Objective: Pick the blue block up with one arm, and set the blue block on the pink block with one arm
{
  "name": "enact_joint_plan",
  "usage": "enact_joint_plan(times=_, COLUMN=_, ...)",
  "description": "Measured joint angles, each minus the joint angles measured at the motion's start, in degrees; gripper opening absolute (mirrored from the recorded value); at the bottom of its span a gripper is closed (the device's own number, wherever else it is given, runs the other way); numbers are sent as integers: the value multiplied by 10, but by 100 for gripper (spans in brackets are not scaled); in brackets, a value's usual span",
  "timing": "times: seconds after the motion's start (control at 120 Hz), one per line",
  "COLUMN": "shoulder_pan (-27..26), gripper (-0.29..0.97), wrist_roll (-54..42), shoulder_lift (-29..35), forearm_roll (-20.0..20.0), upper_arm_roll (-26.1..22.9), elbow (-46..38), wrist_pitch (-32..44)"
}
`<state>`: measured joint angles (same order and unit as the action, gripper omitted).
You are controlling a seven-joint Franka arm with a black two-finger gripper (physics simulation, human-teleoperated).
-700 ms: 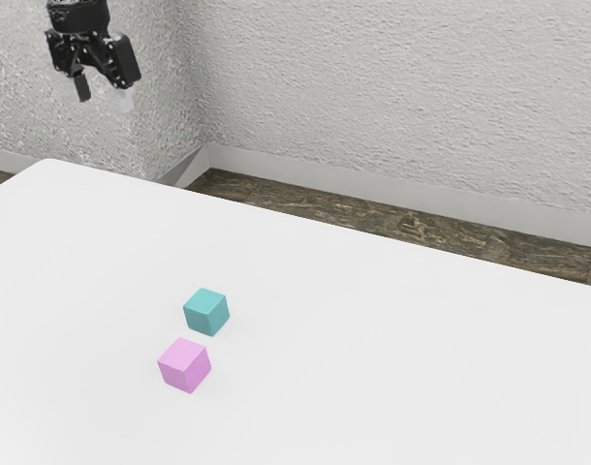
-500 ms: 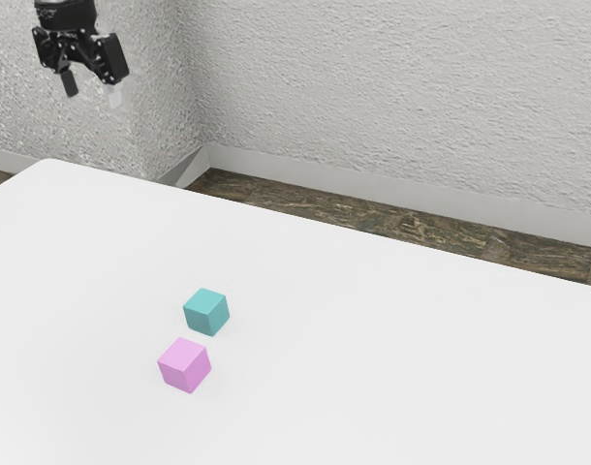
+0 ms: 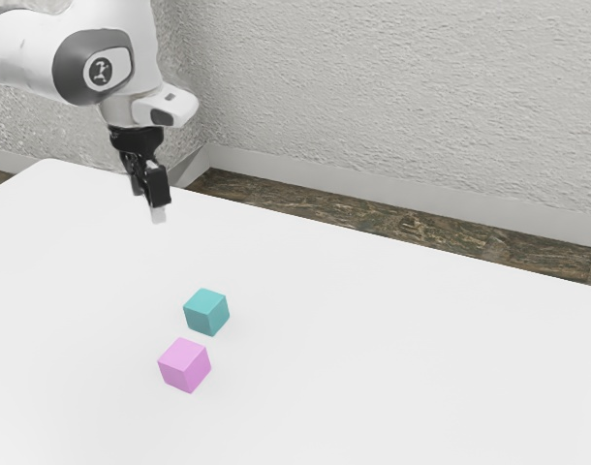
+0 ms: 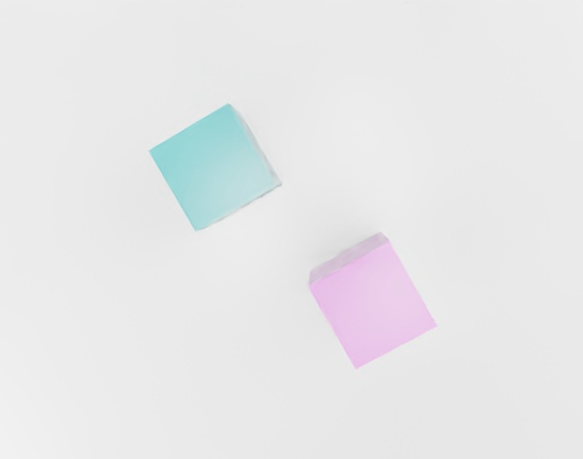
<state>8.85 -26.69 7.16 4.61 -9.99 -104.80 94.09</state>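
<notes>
Resting flat on the white bench (image 3: 392, 329), the small teal-blue cube block (image 3: 206, 311) sits well in from the bench's far edge, with nothing touching it. The pale pink cube block (image 3: 184, 364) lies near it on the side away from that edge. The wrist view shows bare bench between the teal-blue cube block (image 4: 215, 167) and the pale pink cube block (image 4: 373, 301).

The black jaws hang from the white robot arm (image 3: 44, 48) above the bench near its far edge, well apart from both blocks. They are seen edge-on, so I cannot tell whether they are open or closed. A grey round cap (image 3: 100, 70) on the arm bears a small dark emblem, too small to read.
</notes>
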Motion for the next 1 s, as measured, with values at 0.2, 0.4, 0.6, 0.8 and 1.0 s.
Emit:
enact_joint_plan(times=0.2, shoulder_pan=-2, gripper=68, wrist_roll=-158, shoulder_lift=-106, forearm_roll=4, upper_arm_roll=-1, elbow=-21, wrist_pitch=141)
enact_joint_plan(times=0.4, shoulder_pan=4, gripper=68, wrist_roll=-279, shoulder_lift=-158, forearm_roll=15, upper_arm_roll=-1, elbow=-15, wrist_pitch=204)
enact_joint_plan(times=0.6, shoulder_pan=13, gripper=68, wrist_roll=-383, shoulder_lift=-195, forearm_roll=18, upper_arm_roll=-1, elbow=-30, wrist_pitch=245)
enact_joint_plan(times=0.8, shoulder_pan=31, gripper=68, wrist_roll=-460, shoulder_lift=-193, forearm_roll=15, upper_arm_roll=0, elbow=-92, wrist_pitch=298)
enact_joint_plan(times=1.0, shoulder_pan=43, gripper=68, wrist_roll=-516, shoulder_lift=-221, forearm_roll=14, upper_arm_roll=-1, elbow=-97, wrist_pitch=346)
